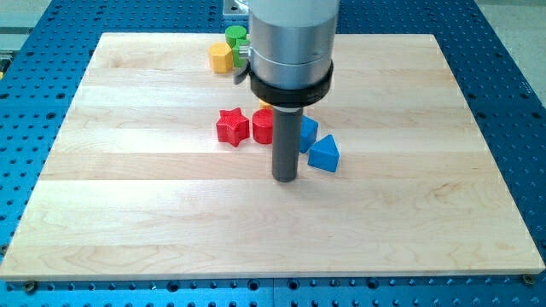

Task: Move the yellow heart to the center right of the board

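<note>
Tool, a plain rod holding nothing, my tip (285, 179) on the wooden surface (128, 213): blue triangle (324, 154) just right, red cylinder (262, 126) and red star (232, 126) up-left, yellow block (264, 104), shape hidden, directly behind the tool, yellow hexagon (221, 57) and green cylinder (235, 36) farther up-left.
</note>
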Tool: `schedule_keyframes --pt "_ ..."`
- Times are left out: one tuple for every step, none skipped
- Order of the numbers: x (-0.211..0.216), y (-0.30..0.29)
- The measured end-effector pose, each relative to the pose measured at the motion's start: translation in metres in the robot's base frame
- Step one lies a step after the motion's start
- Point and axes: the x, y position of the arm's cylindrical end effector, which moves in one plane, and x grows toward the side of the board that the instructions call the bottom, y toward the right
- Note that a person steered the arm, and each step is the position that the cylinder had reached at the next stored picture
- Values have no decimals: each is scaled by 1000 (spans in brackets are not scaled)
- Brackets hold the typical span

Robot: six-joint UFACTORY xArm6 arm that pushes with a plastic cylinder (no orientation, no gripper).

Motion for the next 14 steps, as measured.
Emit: schedule_keyframes --pt "18 43" --pt "21 125" --pt "-16 141" --pt "-22 120" --pt "-13 87" --pt "-24 111" --pt "-101 106" --pt "-132 76" --pt "-132 38" --pt "-150 16" --pt "-155 -44" --pt "-142 -64" --pt "-121 2" --pt "-114 116"
